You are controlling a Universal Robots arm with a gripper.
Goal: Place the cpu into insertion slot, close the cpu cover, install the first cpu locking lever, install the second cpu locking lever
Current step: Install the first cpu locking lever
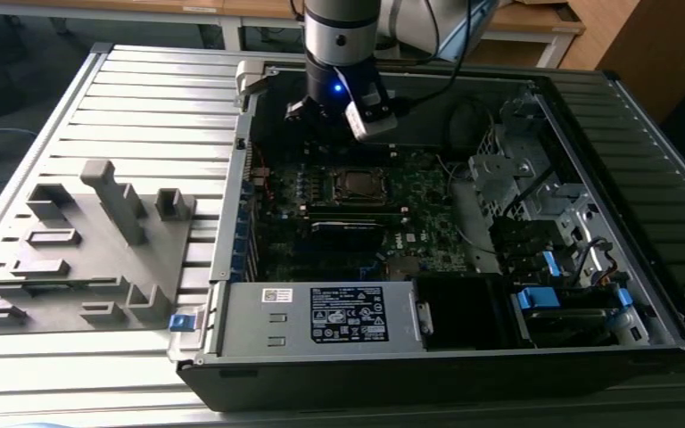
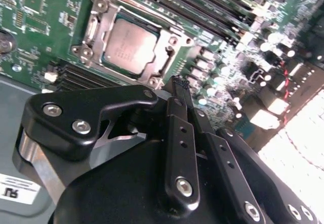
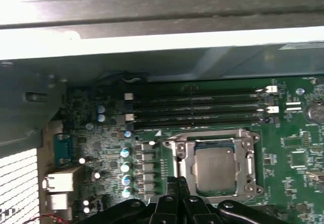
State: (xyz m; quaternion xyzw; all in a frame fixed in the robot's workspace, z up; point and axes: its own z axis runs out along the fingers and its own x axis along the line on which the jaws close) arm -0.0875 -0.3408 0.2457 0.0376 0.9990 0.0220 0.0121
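Cpu (image 2: 129,46) sits in the slot (image 3: 191,169), we note. Open case (image 1: 438,379) lies on the slatted surface (image 1: 152,107), with the green board (image 3: 298,183) inside. Tool (image 2: 178,82) hovers over the board just beside the slot, fingers pinched narrow, gripping nothing. Cover (image 2: 96,26) lies flat around the cpu.
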